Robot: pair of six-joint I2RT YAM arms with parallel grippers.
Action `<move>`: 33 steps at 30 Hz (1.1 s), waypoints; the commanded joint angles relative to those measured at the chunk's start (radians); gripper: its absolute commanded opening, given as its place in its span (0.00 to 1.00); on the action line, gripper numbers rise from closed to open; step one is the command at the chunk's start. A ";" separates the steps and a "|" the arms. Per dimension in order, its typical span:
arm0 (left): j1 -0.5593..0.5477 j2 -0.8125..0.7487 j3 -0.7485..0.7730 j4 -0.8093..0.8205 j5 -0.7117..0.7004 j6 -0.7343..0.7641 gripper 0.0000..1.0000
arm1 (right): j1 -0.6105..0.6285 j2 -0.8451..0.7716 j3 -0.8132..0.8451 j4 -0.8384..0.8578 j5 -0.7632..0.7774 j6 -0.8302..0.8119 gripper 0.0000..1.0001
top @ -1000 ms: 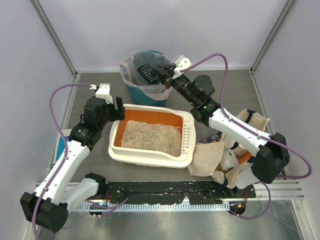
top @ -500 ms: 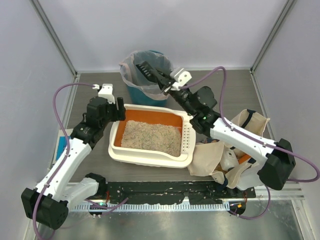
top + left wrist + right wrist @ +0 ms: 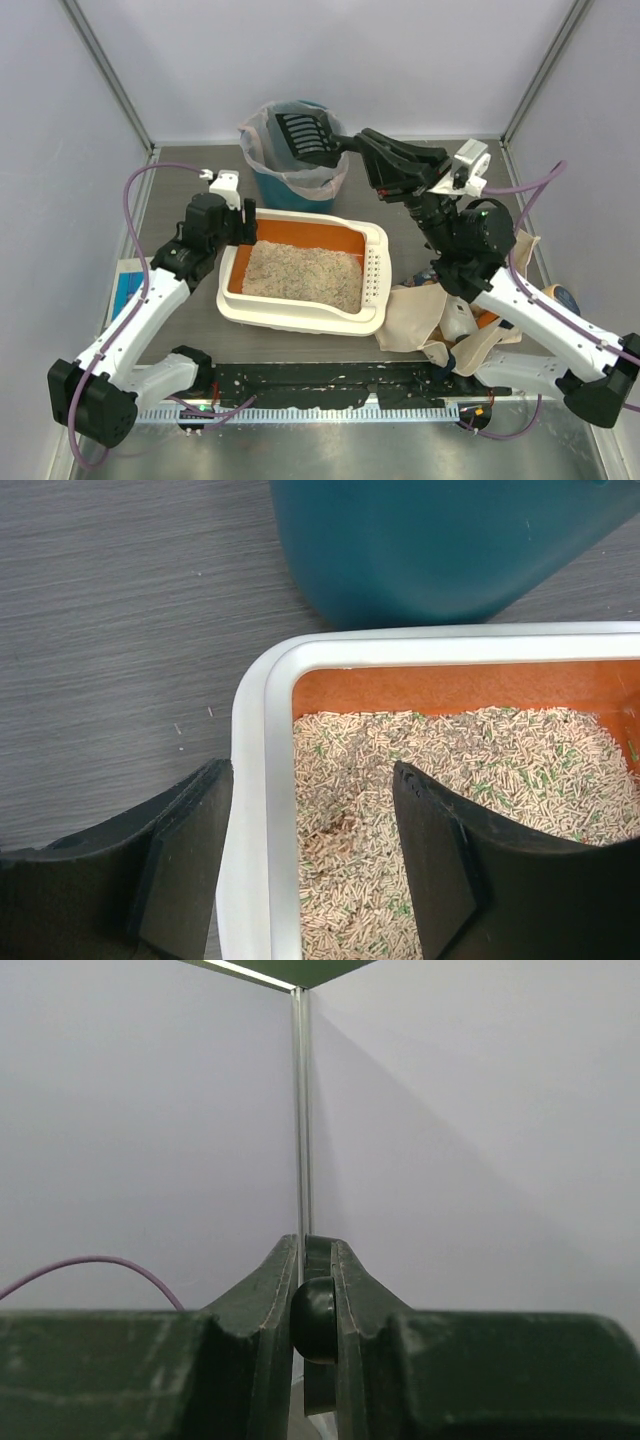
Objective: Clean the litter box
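Note:
The litter box (image 3: 300, 318), cream-white with orange inner walls and pale pellet litter (image 3: 305, 275), sits mid-table. My left gripper (image 3: 243, 225) is open at its far-left corner. In the left wrist view the left gripper (image 3: 308, 780) straddles the white rim (image 3: 250, 780), one finger outside, the other over the litter (image 3: 450, 760), with a gap on the inner side. My right gripper (image 3: 365, 150) is shut on the handle of a black slotted scoop (image 3: 305, 135), held over the teal bin (image 3: 290, 185). The right wrist view shows the right gripper (image 3: 317, 1260) clamped on the handle (image 3: 315, 1320).
The teal bin (image 3: 430, 540) with a plastic liner stands just behind the box. A beige cloth tote bag (image 3: 430, 310) with items slumps against the box's right end. A blue object (image 3: 122, 290) lies at the left table edge. Enclosure walls surround the table.
My right arm swung up and to the right, bringing the scoop from over the bin's mouth to higher above it, tilted upward. My left gripper shifted closer over the box corner and narrowed its jaws.

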 commanded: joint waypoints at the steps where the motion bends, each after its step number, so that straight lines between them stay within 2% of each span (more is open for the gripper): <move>1: -0.008 -0.019 0.012 0.017 -0.017 0.025 0.68 | 0.003 -0.062 -0.006 -0.121 0.123 0.128 0.01; 4: -0.008 -0.022 0.014 0.008 -0.021 0.027 0.70 | 0.003 -0.117 -0.060 -0.184 0.205 0.246 0.01; 8: -0.008 -0.022 0.014 0.008 0.010 0.002 0.73 | 0.005 -0.179 -0.117 -0.261 0.194 0.340 0.01; 13: -0.008 -0.047 0.008 -0.029 -0.013 -0.007 0.78 | 0.005 -0.217 -0.037 -0.604 0.148 0.348 0.01; 18: -0.008 -0.073 -0.017 -0.052 0.005 -0.024 0.76 | 0.003 -0.219 -0.009 -0.862 0.168 0.357 0.01; 20: -0.008 -0.068 -0.020 -0.087 0.007 -0.022 0.73 | 0.003 -0.219 -0.033 -0.887 0.168 0.371 0.01; 23: -0.008 -0.061 -0.034 -0.106 0.004 -0.010 0.62 | 0.003 -0.211 -0.061 -0.913 0.165 0.388 0.01; 28: -0.008 -0.050 -0.038 -0.116 0.012 -0.002 0.50 | 0.005 -0.173 -0.044 -1.005 0.278 0.439 0.01; 33: -0.008 -0.018 -0.032 -0.122 0.021 0.002 0.38 | 0.005 -0.119 -0.076 -1.031 0.302 0.446 0.01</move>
